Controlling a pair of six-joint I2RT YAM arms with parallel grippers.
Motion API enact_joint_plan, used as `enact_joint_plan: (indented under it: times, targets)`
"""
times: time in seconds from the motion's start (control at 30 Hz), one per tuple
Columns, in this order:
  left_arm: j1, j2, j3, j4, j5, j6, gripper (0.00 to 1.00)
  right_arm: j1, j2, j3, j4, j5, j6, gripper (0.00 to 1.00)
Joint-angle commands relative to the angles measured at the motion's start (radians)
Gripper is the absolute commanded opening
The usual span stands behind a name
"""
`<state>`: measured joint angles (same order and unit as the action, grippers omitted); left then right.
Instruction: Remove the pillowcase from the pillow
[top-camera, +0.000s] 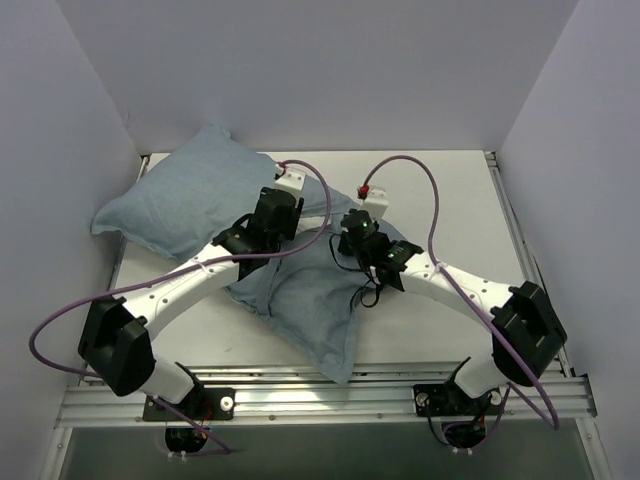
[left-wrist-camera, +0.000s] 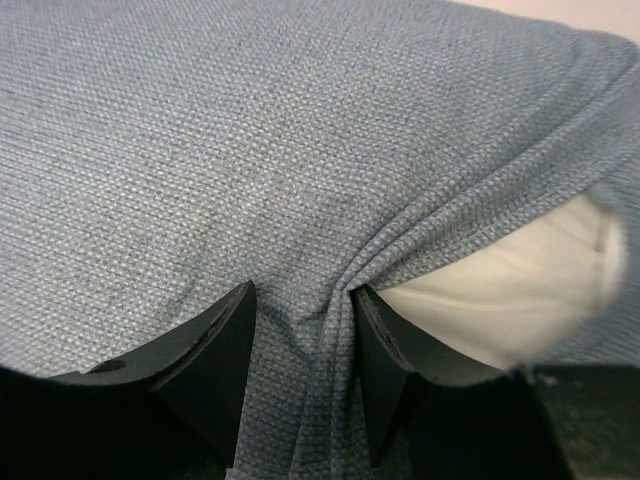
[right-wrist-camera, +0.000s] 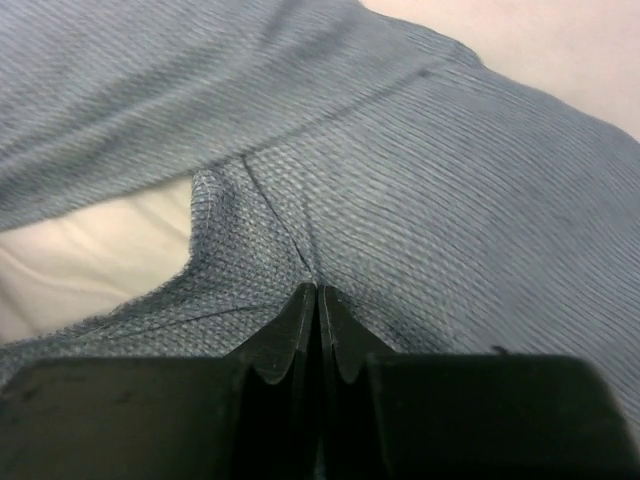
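The pillowcase (top-camera: 190, 200), light denim-blue side out, covers the pillow and lies diagonally from the back left to the front centre of the table. My left gripper (top-camera: 272, 222) grips a fold at its middle. In the left wrist view the jaws (left-wrist-camera: 303, 292) stand apart with a creased fold of pillowcase (left-wrist-camera: 250, 130) between them, and the white pillow (left-wrist-camera: 500, 290) shows through the opening at the right. My right gripper (top-camera: 358, 232) is shut on a pinch of pillowcase (right-wrist-camera: 450, 200) at the opening's edge (right-wrist-camera: 317, 290). White pillow (right-wrist-camera: 90, 250) shows at the left.
The white table (top-camera: 450, 200) is walled in by pale panels at the back and both sides. Purple cables loop over both arms. A metal rail (top-camera: 330, 395) runs along the near edge.
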<state>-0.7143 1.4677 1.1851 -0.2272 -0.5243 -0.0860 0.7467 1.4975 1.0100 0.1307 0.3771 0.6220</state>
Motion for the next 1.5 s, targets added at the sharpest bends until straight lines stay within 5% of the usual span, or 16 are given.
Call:
enact_joint_plan:
  times: [0.0, 0.33, 0.57, 0.7, 0.83, 1.03, 1.27, 1.47]
  targets:
    - [0.019, 0.06, 0.024, -0.044, -0.105, -0.03, 0.52, -0.026, -0.084, -0.099, -0.19, 0.091, 0.053, 0.0]
    - [0.042, 0.102, 0.05, -0.1, -0.154, -0.08, 0.52, -0.088, -0.342, -0.364, -0.359, 0.092, 0.278, 0.0]
    - [0.035, 0.083, 0.048, -0.086, -0.091, -0.057, 0.52, -0.173, -0.391, -0.352, -0.303, -0.061, 0.201, 0.01]
    - [0.003, 0.066, 0.034, -0.066, -0.082, -0.04, 0.52, -0.17, -0.353, -0.173, -0.293, -0.093, 0.128, 0.24]
    - [0.0, 0.062, 0.037, -0.069, -0.077, -0.047, 0.52, -0.158, -0.252, 0.021, -0.298, -0.08, 0.09, 0.67]
    - [-0.005, 0.065, 0.042, -0.078, -0.08, -0.049, 0.52, -0.119, -0.04, 0.252, -0.321, -0.046, 0.091, 0.91]
    - [-0.005, 0.088, 0.054, -0.101, -0.106, -0.047, 0.52, -0.112, 0.081, 0.178, -0.304, -0.047, 0.142, 0.85]
    - [-0.004, 0.106, 0.062, -0.119, -0.117, -0.055, 0.52, -0.199, -0.07, -0.164, -0.267, -0.056, 0.174, 0.5]
